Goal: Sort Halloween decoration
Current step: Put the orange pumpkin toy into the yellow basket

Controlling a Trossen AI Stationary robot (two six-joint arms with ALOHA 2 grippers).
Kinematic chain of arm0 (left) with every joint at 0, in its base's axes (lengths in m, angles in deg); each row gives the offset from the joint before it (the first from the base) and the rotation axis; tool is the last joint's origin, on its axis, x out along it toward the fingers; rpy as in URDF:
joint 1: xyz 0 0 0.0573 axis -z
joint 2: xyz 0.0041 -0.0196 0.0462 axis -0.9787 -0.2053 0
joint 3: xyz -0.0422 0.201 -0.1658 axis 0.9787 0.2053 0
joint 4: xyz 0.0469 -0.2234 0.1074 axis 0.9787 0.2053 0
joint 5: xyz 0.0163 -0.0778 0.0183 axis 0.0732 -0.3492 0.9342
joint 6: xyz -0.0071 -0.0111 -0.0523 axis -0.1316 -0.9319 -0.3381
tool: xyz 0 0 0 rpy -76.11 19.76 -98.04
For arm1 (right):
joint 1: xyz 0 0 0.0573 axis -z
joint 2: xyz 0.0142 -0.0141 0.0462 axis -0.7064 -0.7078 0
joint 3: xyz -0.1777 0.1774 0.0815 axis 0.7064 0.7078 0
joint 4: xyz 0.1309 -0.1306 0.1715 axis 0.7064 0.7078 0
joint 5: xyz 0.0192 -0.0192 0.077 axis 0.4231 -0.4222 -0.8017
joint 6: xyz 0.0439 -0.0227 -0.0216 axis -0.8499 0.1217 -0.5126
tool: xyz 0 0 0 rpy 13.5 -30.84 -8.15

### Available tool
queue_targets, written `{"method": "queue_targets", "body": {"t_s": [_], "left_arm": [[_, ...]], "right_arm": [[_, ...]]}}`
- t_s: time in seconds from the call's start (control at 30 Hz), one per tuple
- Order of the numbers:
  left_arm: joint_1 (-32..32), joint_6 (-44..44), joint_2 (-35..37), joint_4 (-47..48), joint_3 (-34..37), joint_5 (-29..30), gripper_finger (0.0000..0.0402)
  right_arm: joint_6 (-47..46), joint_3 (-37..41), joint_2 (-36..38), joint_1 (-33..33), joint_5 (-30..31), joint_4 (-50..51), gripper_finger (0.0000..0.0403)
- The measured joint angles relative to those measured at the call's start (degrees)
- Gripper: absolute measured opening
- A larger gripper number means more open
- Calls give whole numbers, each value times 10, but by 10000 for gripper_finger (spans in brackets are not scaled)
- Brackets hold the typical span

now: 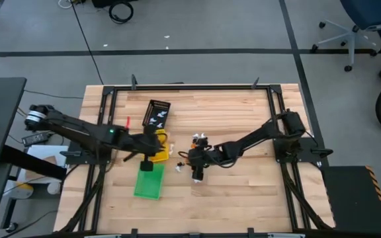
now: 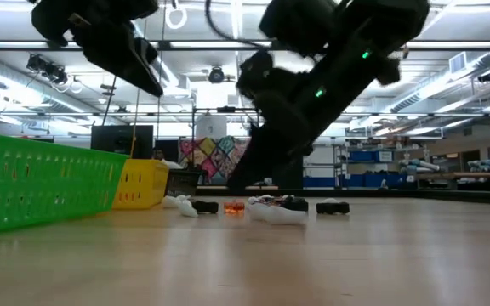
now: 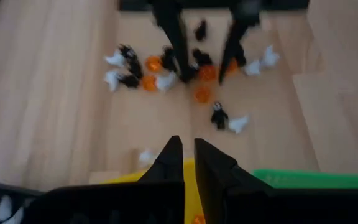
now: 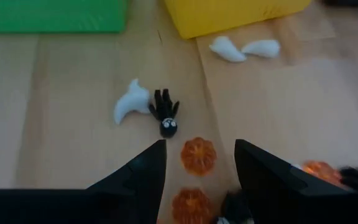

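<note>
Lab: ceiling strip lights (image 2: 49, 53), office chair (image 1: 366, 20).

Long ceiling lights (image 2: 228, 34) run overhead and give the room an even, bright wash. On the wooden table (image 1: 243, 192) shadows are soft and short, pooling just under the arms. Seen from table height, both arms are dark, blurred silhouettes against the bright ceiling, and the near tabletop is out of focus with a mild sheen. The green tray (image 2: 32, 187) glows strongly. From the left wrist, the scattered trinkets (image 3: 166, 74) are smeared and soft. From the right wrist, the orange pumpkin (image 4: 198, 155) and the black figure (image 4: 165, 112) look sharper, while the fingers (image 4: 142, 180) nearest the lens are blurred.
</note>
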Motion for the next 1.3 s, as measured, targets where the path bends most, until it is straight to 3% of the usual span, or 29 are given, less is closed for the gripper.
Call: {"method": "queue_targets", "body": {"t_s": [0.17,0.37,0.73,1.3], "left_arm": [[2,-19,85,9,22,17,17],[6,-24,133,0,27,18,17],[15,-33,135,12,27,18,18],[15,-34,135,35,27,18,18]], "right_arm": [[21,-14,-40,8,-3,-5,194],[23,-16,-45,7,2,3,189],[25,-18,-59,6,2,-13,95],[54,-14,-16,11,16,-1,103]]}}
